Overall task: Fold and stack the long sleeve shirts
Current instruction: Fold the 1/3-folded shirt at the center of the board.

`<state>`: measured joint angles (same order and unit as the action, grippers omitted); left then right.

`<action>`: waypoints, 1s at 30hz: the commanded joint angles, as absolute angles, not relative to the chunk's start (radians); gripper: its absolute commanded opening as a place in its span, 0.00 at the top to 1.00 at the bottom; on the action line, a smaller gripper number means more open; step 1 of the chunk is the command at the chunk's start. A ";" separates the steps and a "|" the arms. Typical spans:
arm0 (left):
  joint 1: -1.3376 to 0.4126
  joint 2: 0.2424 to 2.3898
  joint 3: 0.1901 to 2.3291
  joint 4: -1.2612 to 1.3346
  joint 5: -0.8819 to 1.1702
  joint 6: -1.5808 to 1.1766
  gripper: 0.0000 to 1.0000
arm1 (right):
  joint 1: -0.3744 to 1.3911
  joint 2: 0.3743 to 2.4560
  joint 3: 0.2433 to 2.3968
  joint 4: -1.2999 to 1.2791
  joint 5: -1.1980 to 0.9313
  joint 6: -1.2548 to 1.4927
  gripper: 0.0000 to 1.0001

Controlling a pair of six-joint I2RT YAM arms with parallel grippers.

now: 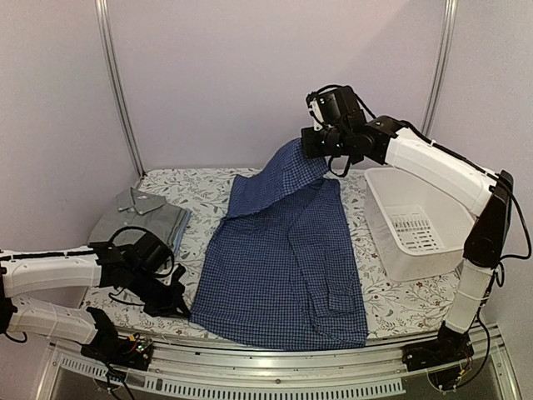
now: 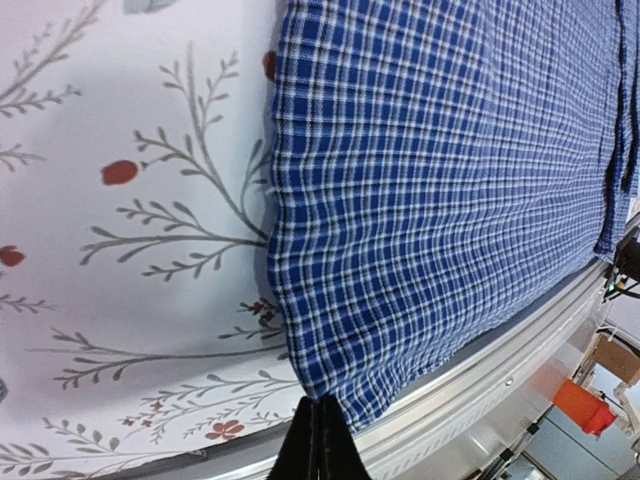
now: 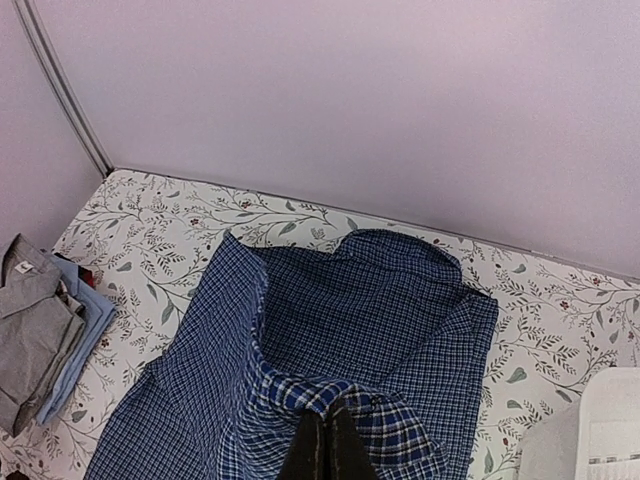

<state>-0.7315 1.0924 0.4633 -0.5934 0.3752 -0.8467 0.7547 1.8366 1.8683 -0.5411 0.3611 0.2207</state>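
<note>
From above, the dark blue checked shirt point(image 1: 283, 258) lies spread down the middle of the surface point(image 1: 208, 187), with the right gripper point(image 1: 310, 150) holding its far end up over the far edge and the left gripper point(image 1: 181, 307) at its near-left corner. The left wrist view shows that gripper's point(image 2: 320, 440) jaws pressed together on the hem corner of the shirt point(image 2: 440, 180) by the near edge. The right wrist view shows the right gripper's point(image 3: 325, 440) jaws clamped on bunched cloth of the shirt point(image 3: 340, 330), with a folded grey shirt point(image 3: 30, 330) at the far-left corner.
</note>
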 commanded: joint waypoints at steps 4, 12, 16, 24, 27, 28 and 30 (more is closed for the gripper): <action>-0.648 1.076 0.553 -0.706 0.409 -0.722 1.00 | 0.718 1.877 1.928 -0.546 0.363 0.195 1.00; -0.750 1.192 0.707 -0.734 0.453 -0.631 1.00 | 0.707 1.871 1.949 -0.553 0.395 0.170 1.00; -0.828 1.290 0.800 -0.740 0.472 -0.591 1.00 | 0.694 1.844 1.952 -0.565 0.445 0.159 1.00; -0.924 1.453 0.941 -0.732 0.524 -0.523 1.00 | 0.664 1.776 1.921 -0.601 0.561 0.129 1.00; -0.961 1.508 0.989 -0.728 0.546 -0.509 1.00 | 0.650 1.738 1.894 -0.603 0.575 0.130 1.00; -0.970 1.528 1.009 -0.727 0.556 -0.501 1.00 | 0.647 1.731 1.888 -0.604 0.582 0.130 1.00; -0.991 1.563 1.050 -0.727 0.571 -0.487 1.00 | 0.641 1.715 1.878 -0.609 0.597 0.129 1.00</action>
